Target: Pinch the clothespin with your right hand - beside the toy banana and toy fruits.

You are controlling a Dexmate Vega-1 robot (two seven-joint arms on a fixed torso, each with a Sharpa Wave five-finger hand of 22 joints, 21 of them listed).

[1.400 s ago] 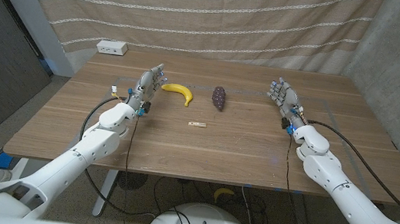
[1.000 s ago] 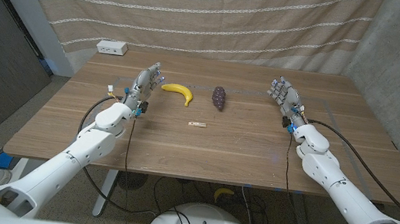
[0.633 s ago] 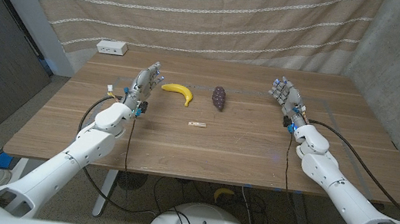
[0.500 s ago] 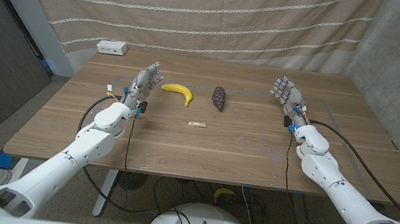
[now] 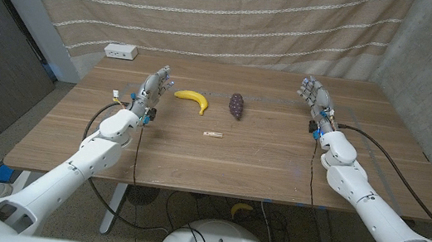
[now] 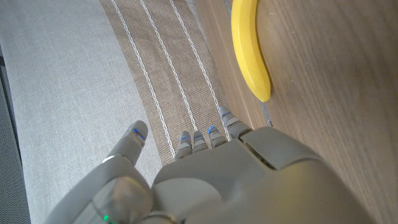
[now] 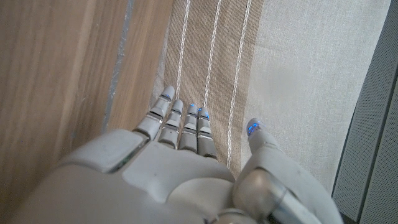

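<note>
Head view, left to right: the left hand (image 5: pixel 152 89) stood at upper left of the bench (image 5: pixel 261 160), fingers spread, holding nothing. The toy banana (image 5: pixel 192 98), the clothespin (image 5: pixel 212 134) at centre and the purple toy fruit (image 5: pixel 236 104) followed. The right hand (image 5: pixel 317 99), upper right, was likewise spread and unladen.
</note>
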